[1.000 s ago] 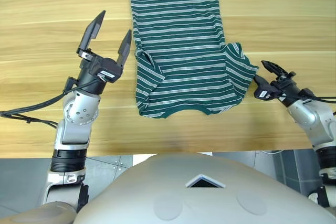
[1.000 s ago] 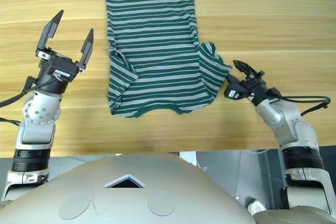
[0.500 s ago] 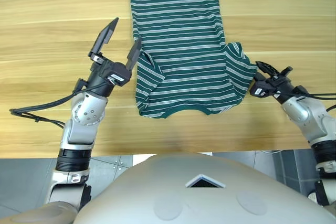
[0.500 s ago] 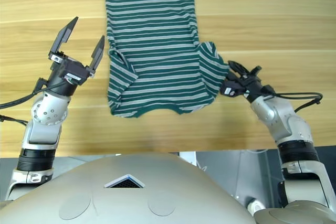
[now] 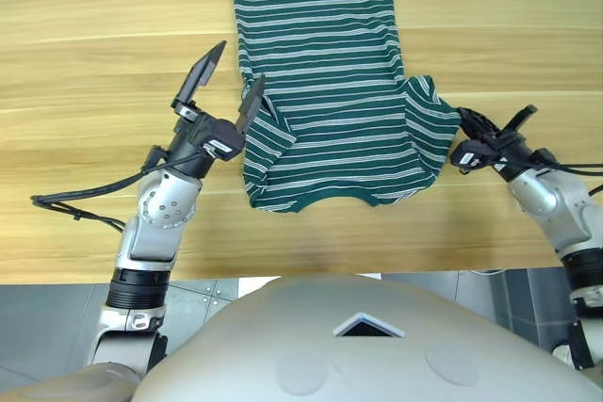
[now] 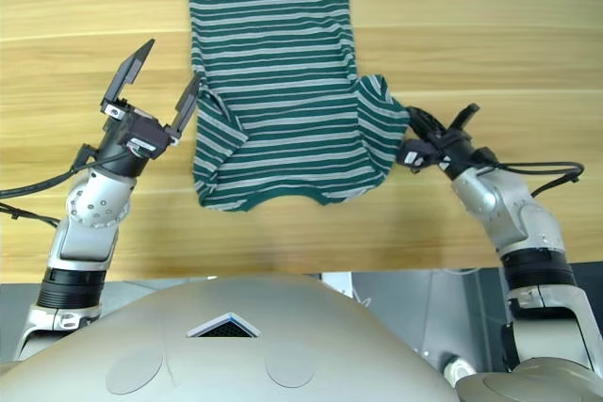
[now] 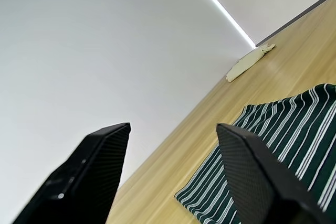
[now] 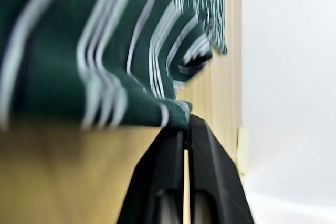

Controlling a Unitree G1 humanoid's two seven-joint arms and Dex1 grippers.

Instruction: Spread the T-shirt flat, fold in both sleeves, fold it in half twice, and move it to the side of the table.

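Note:
A green T-shirt [image 5: 330,82] with white stripes lies in the middle of the wooden table [image 5: 94,35]. Its left sleeve [image 5: 264,129] is folded in over the body, and its right sleeve [image 5: 431,120] bulges out past the side. My left gripper [image 5: 242,63] hangs open high above the shirt's left edge, with one fingertip over the fabric. In the left wrist view its two fingers [image 7: 89,171] stand wide apart with the T-shirt [image 7: 294,129] beyond them. My right gripper [image 5: 464,120] is shut, and its tips [image 8: 185,124] touch the hem of the right sleeve [image 8: 105,77].
The table's front edge [image 5: 311,265] runs close to me, with grey floor below it. Bare wood lies to the left and right of the shirt. Black cables [image 5: 75,204] trail from both arms. A small pale object [image 7: 249,61] lies far off on the table.
My left gripper has moved right, up to the shirt's left edge. My right gripper has moved left until it meets the right sleeve. The shirt has not shifted.

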